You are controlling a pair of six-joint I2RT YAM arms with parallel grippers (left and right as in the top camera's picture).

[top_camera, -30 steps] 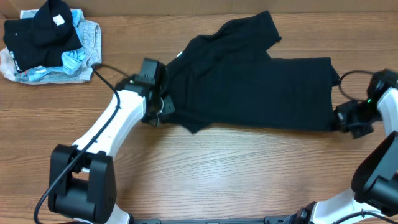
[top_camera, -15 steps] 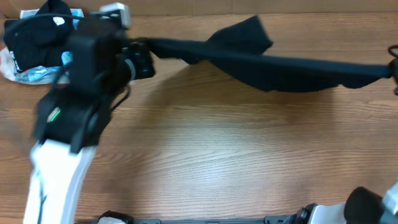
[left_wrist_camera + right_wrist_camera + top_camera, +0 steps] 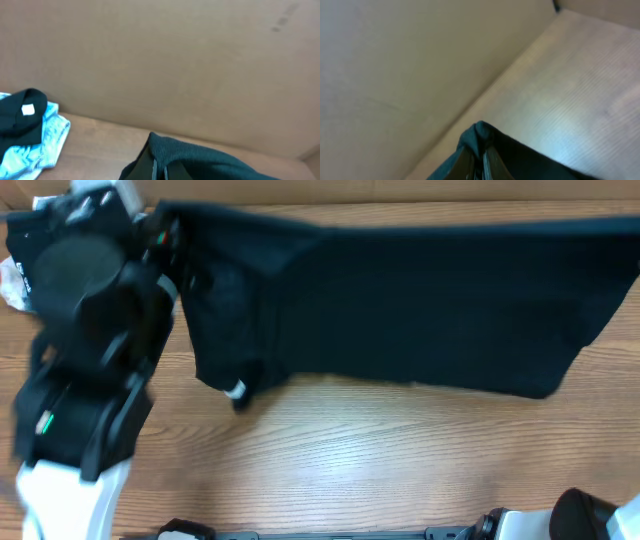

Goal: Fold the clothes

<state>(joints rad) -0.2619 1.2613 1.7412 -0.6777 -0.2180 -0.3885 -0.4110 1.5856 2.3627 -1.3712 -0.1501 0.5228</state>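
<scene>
Clothes [image 3: 400,300] hang spread above the table [image 3: 350,470]. Left gripper [image 3: 160,169] clamps one edge; right gripper [image 3: 481,162] clamps the opposite edge.

Matt black knit cloth of the clothes [image 3: 420,300], smooth wood-grain table [image 3: 380,470], matt brown board wall [image 3: 175,60]
</scene>
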